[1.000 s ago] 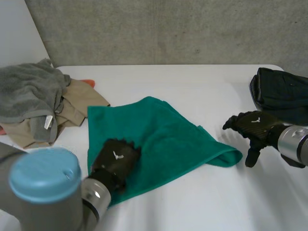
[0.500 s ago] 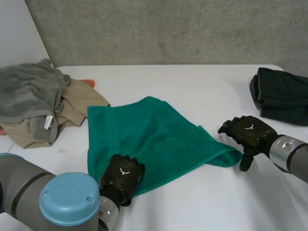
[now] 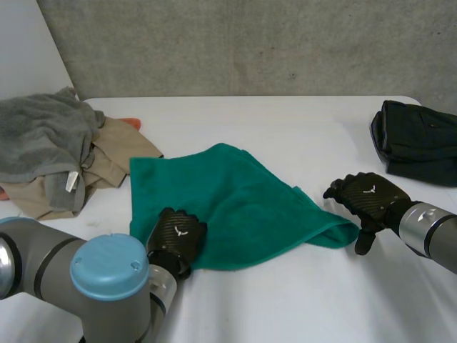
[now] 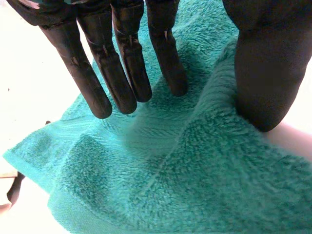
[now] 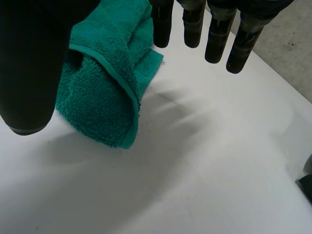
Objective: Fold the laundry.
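A teal towel (image 3: 235, 200) lies spread on the white table (image 3: 285, 121), its right corner doubled over into a soft tip. My left hand (image 3: 176, 236) rests on the towel's near edge, close to its near-left corner. In the left wrist view its fingers (image 4: 126, 73) reach down onto the pile and the thumb (image 4: 263, 73) presses on a raised ridge of towel (image 4: 195, 185), with a wide gap between them. My right hand (image 3: 368, 194) hovers just right of the doubled corner (image 5: 105, 92), its fingers (image 5: 217, 34) straight and holding nothing.
A grey towel (image 3: 43, 136) is heaped over a tan garment (image 3: 114, 153) at the table's far left, with something orange (image 3: 131, 123) peeking out behind. A dark folded garment (image 3: 418, 139) sits at the far right edge.
My left hand has come down onto the towel's near edge, and its fingers have bent in towards the thumb, rucking the cloth. My right hand has barely moved, staying just right of the doubled corner.
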Available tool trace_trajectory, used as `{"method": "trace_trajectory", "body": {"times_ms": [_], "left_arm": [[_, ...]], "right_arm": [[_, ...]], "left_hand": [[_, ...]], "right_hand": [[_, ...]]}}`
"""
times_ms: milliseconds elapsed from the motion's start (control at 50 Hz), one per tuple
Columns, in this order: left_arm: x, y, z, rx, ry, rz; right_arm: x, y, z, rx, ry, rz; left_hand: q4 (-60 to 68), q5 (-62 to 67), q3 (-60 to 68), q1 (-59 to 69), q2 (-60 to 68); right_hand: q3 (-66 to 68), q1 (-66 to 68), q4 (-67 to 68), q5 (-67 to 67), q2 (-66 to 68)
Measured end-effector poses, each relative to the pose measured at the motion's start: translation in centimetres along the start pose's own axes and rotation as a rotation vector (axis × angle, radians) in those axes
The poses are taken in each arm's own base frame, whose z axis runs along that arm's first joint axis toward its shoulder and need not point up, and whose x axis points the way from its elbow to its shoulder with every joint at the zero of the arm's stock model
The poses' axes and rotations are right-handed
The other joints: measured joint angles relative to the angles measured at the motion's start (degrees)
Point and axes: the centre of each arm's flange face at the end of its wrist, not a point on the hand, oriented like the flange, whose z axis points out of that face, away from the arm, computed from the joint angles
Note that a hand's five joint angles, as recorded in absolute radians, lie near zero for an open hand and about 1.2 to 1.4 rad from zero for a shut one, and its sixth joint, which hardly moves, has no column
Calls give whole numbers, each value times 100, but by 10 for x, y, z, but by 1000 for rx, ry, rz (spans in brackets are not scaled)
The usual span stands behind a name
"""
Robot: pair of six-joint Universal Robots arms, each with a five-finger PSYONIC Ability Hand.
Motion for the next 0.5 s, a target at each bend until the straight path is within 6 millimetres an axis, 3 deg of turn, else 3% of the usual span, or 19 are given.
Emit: {"method": "trace_trajectory", "body": {"times_ms": [100,140,260,360,460,500], "left_arm": [[-5,-5,9,16,-19,14],[-8,-8,12,25,-29,16],[-19,-19,22,55,-66,12],[-36,-44,21,124,-113,2],[-65,-92,3,272,-190,-27],[-69,-99,-1,293,-200,-31]], "right_arm": [[1,1,0,-1,3,2],[2,1,0,-2,8,6],[11,-2,1,-2,55,77],[22,-10,3,8,80,183],[24,-12,9,-56,10,344],[23,-11,10,-72,-10,362]], "left_hand": [[572,0,610,576,611],[1712,0,1691,1756,1722],[1872,0,1854,1797,1867],[1883,0,1854,1797,1872],[1895,0,1874,1797,1882],[1894,0,1875,1797,1883]], "right_hand": [[0,0,0,0,0],[0,0,0,0,0],[0,0,0,0,0],[0,0,0,0,0],[0,0,0,0,0],[0,0,0,0,0]]}}
